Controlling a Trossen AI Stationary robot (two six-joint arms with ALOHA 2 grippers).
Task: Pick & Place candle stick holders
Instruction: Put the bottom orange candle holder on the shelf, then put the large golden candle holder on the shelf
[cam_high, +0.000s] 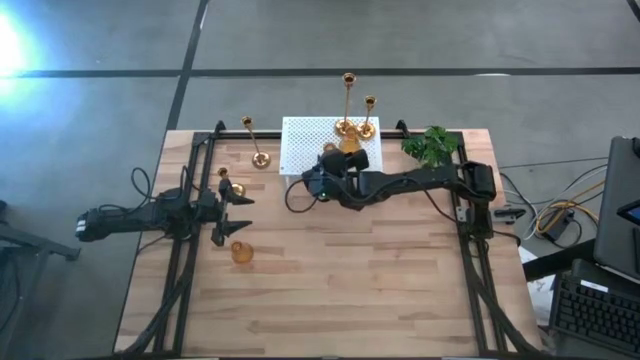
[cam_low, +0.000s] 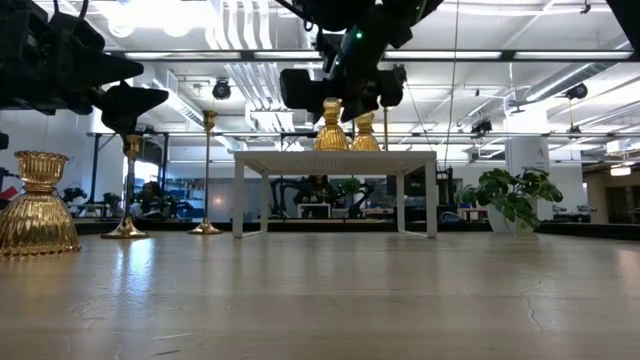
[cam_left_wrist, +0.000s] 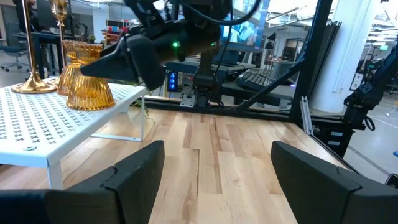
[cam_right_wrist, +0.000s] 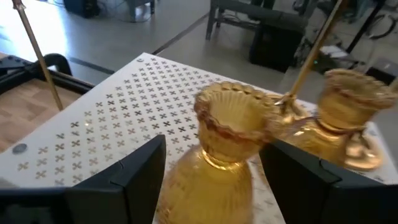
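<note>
The right gripper (cam_right_wrist: 211, 180) hangs over the near edge of the white perforated stand (cam_high: 305, 150), its two dark fingers (cam_right_wrist: 134, 180) spread on either side of a squat gold holder (cam_right_wrist: 227, 134). Whether the pads touch the holder or only flank it cannot be told. That holder stands upright on the stand, and a second squat holder (cam_right_wrist: 348, 112) stands just beside it, farther in. At the stand's far edge rise two tall thin-stemmed holders (cam_high: 348, 100), close together.

The left gripper (cam_high: 228, 215) waits over the left part of the table with its fingers wide apart and nothing between them. Just beside it stand a short-stemmed holder (cam_high: 226, 183) and, nearer the front edge, another squat gold holder (cam_high: 241, 252). A tall-stemmed holder (cam_high: 253, 142) stands off the stand's left side.

The table (cam_high: 350, 290) is pale wood planking inside a black frame. A green leafy sprig (cam_high: 430, 145) sits at the far right corner. Beyond lies a grey floor, cables and a keyboard to the right, and a bright workshop with ceiling lights
</note>
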